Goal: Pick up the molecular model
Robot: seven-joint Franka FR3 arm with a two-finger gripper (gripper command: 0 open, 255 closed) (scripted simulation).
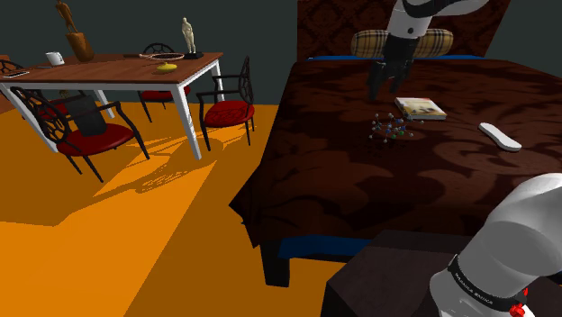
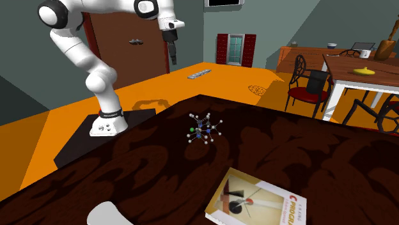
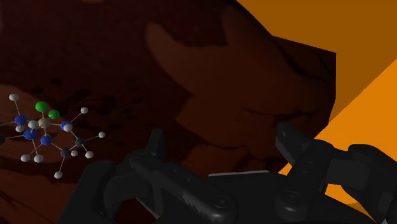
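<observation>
Shoulder cam behind stand (image 1: pixel 383 275), 2nd ext. cam opposite, both over bed (image 1: pixel 342 180).

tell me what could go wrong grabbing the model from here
1. The model sits off to one side of the open gripper, not between its fingers. A straight descent would likely close on the bed cover alone.
2. The model is thin rods and small balls, so the fingers may pass through its gaps or knock it away.
3. The book lies close by the model, and a wide approach might nudge it.
</observation>
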